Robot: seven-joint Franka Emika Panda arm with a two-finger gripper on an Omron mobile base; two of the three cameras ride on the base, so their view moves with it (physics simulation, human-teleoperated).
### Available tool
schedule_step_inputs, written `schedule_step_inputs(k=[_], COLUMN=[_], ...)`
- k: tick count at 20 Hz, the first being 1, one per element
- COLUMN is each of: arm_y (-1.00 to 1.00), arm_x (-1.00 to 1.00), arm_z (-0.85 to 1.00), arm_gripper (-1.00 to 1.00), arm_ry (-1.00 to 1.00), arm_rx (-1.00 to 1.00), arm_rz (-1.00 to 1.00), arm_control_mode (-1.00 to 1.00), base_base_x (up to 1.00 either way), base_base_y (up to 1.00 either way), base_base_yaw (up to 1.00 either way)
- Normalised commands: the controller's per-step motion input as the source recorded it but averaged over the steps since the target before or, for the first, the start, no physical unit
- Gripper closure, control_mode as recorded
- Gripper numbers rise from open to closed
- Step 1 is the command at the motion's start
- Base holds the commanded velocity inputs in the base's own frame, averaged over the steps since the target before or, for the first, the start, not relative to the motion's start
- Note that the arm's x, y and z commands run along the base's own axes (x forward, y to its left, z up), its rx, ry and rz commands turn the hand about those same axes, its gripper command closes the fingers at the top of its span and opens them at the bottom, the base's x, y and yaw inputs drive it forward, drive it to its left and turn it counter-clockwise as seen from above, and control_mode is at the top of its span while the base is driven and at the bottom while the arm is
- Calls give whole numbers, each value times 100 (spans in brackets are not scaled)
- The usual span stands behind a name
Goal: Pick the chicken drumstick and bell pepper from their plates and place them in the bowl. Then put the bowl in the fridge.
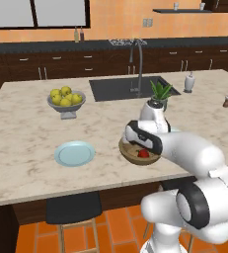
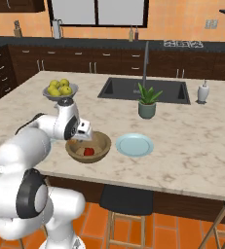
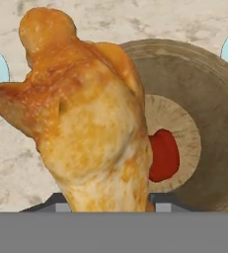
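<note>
Hand view: chicken drumstick between gripper fingers

Two base cameras look forward and down from behind the arm, left and right, sharing the counter and wooden bowl. The hand camera sits close above that bowl.

Lighting even and bright throughout, no clear source. Soft, faint shadows under the fruit bowl and wooden bowl. No glare. Rendered frames slightly soft; drumstick close to the hand camera, looming large, edges blurred
</note>
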Motion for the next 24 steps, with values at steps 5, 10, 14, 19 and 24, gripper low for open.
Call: schedule_step_inputs(k=[5, 10, 14, 19, 24], arm_y=[-50, -4, 0, 2, 10], arm_x=[42, 32, 6, -1, 4], arm_z=[-26, -13, -12, -32, -12], arm_gripper=[100, 100, 100, 100, 100], arm_ry=[14, 9, 6, 12, 8], arm_rx=[-1, 1, 1, 2, 5], arm_rz=[-8, -5, -3, -8, -13], arm_control_mode=[-100, -100, -100, -100, -100], base_base_x=[0, 0, 0, 0, 0], base_base_y=[0, 0, 0, 0, 0], base_base_yaw=[0, 0, 0, 0, 0])
